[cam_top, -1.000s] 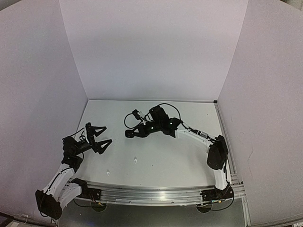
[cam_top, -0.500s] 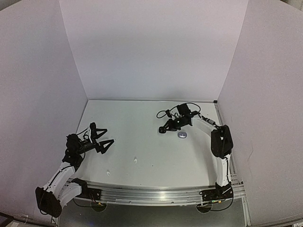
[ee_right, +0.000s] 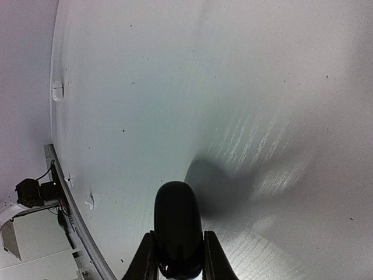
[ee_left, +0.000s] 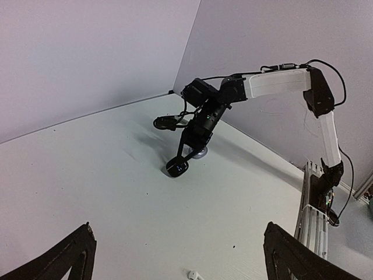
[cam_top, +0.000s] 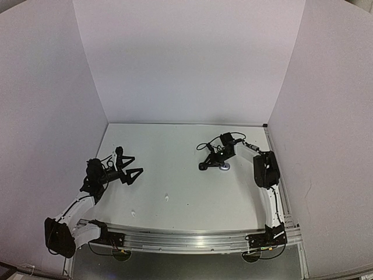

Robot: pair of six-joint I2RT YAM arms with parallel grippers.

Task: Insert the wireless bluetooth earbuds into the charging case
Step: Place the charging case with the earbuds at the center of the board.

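Inside the white-walled booth (cam_top: 186,58), the left gripper (cam_top: 130,167) hung above the white table (cam_top: 175,143), well to the left of the silvery case (cam_top: 224,167). Its two black fingers were spread as wide as they go, with nothing between them.

A white earbud (cam_top: 133,214) lay loose on the table, far to the left of the silvery case and close to the metal rail (cam_top: 186,239) along the near edge. A second white earbud (cam_top: 166,198) lay a little to the right of the first. It was nearer the silvery case but well apart from it, and neither gripper touched either bud.

Just left of the silvery case, the right gripper (ee_right: 178,259) pointed down at the table. Its fingers were drawn nearly together and clamped on the sides of a black case (ee_right: 178,221), a glossy rounded pebble that stuck out past the fingertips. From where I stood I could not tell whether the black case rested on the table or hung just above it.

The silvery case sat on the table close against the right gripper's wrist, which partly hid it. Whether either case was open or closed could not be made out.

The right arm (cam_top: 265,169) reached in from the right end of the rail, its elbow raised to the right of the silvery case.
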